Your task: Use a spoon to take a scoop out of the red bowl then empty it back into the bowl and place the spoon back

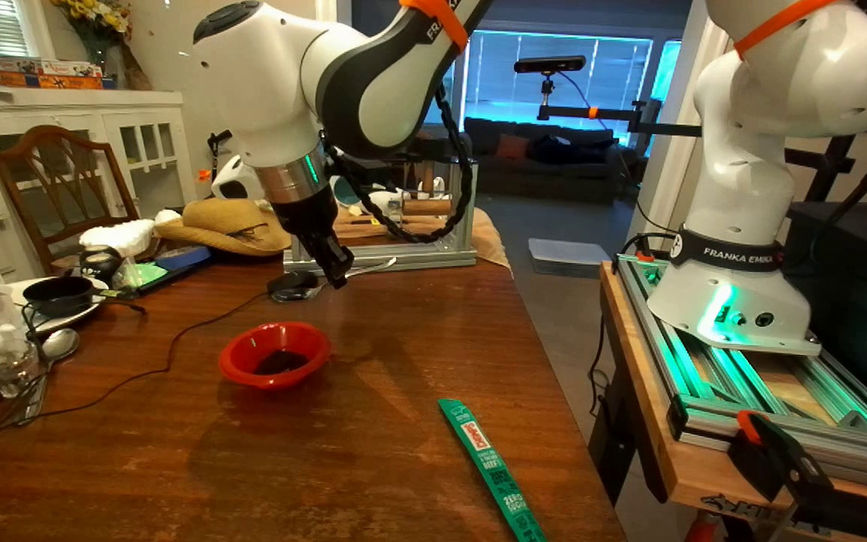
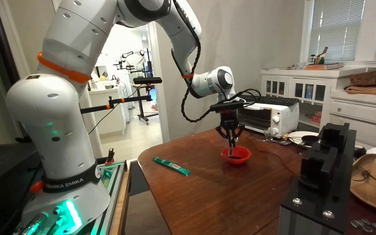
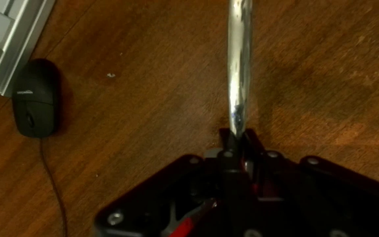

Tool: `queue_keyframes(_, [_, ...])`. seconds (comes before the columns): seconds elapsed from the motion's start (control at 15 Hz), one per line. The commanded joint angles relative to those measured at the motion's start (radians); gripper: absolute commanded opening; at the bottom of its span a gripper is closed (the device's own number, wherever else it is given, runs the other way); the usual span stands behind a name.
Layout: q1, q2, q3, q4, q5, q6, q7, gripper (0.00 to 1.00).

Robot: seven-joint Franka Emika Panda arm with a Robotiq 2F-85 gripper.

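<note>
1. Plainly, the gripper (image 3: 237, 135) pinches the spoon (image 3: 239, 59) between its fingertips, above the wooden table (image 1: 177, 467); in the wrist view the bright shaft juts forward, while its other end is hard to make out;
2. the red bowl (image 1: 268, 380) stands upright on the table, dark contents (image 1: 281, 362) at its bottom; whether the spoon reaches over it, I cannot tell;
3. a black mouse (image 3: 36, 98) lies just beside a metal frame (image 3: 21, 49);
4. a green packet (image 1: 490, 470) lies well apart from the bowl.
</note>
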Motion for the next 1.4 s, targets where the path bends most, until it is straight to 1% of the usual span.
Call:
queue_keyframes(0.0, [0.076,0.04,-0.036,0.067,-0.072,-0.111,0.089,0.03])
queue_keyframes(0.2, [0.132,0.085,-0.045,0.105,-0.155,-0.194,0.174,0.03])
queue_keyframes(0.4, [0.167,0.133,-0.039,0.138,-0.224,-0.256,0.243,0.03])
queue_keyframes(0.6, [0.203,0.179,-0.045,0.164,-0.317,-0.278,0.334,0.03])
queue_keyframes(0.87, [0.223,0.225,-0.051,0.193,-0.431,-0.276,0.449,0.03])
queue_keyframes(1.13, [0.248,0.239,-0.061,0.205,-0.576,-0.29,0.573,0.03])
queue_keyframes(1.33, [0.253,0.235,-0.043,0.192,-0.658,-0.295,0.656,0.03])
